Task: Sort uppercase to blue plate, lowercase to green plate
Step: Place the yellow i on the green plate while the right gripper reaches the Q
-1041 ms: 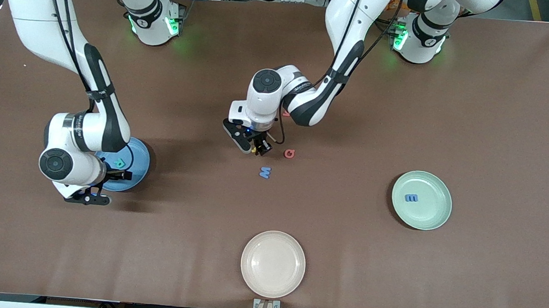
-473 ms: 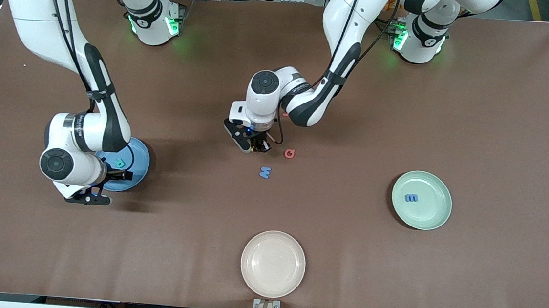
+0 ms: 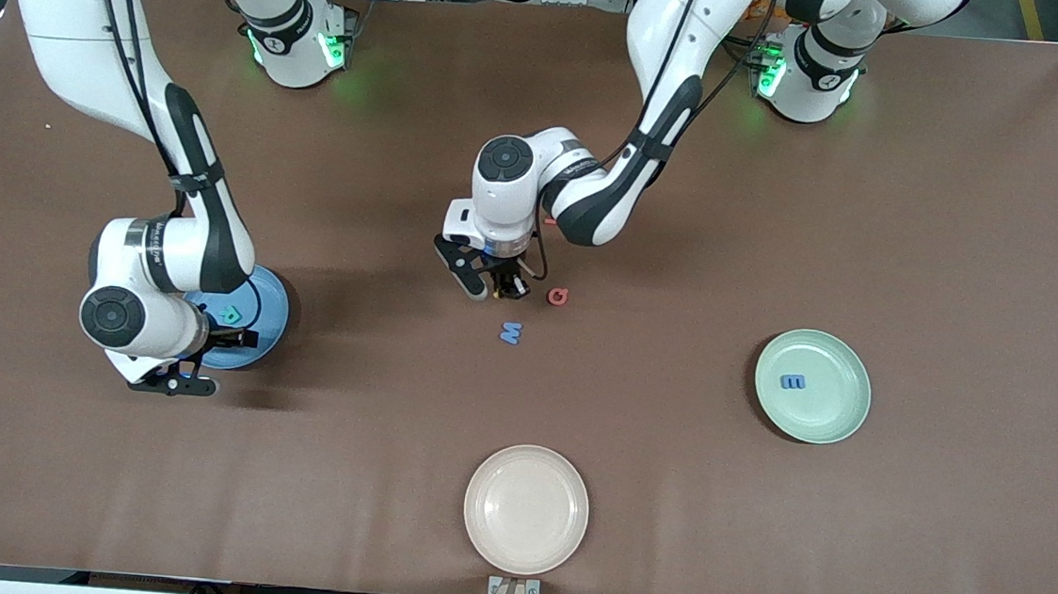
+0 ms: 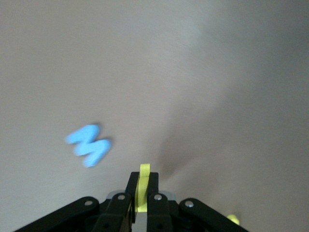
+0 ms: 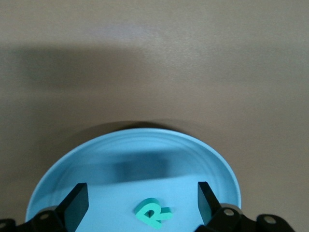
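left gripper (image 4: 143, 191) jaws have just closed on a small yellow foam letter (image 4: 143, 180) mid-bench; right gripper (image 5: 143, 203) waits, jaws wide, over the round light-blue plastic plate (image 5: 96, 164) holding the teal foam r (image 5: 153, 213). transfer is next.

Blue M (image 3: 511, 333), red Q (image 3: 557, 295) beside left hand (image 3: 503, 287)

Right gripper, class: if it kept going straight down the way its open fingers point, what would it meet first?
Most likely the teal-green R, lying on the blue plate directly between the open fingers of the right gripper. Depth is unclear, so it might reach the plate's surface beside the letter instead.
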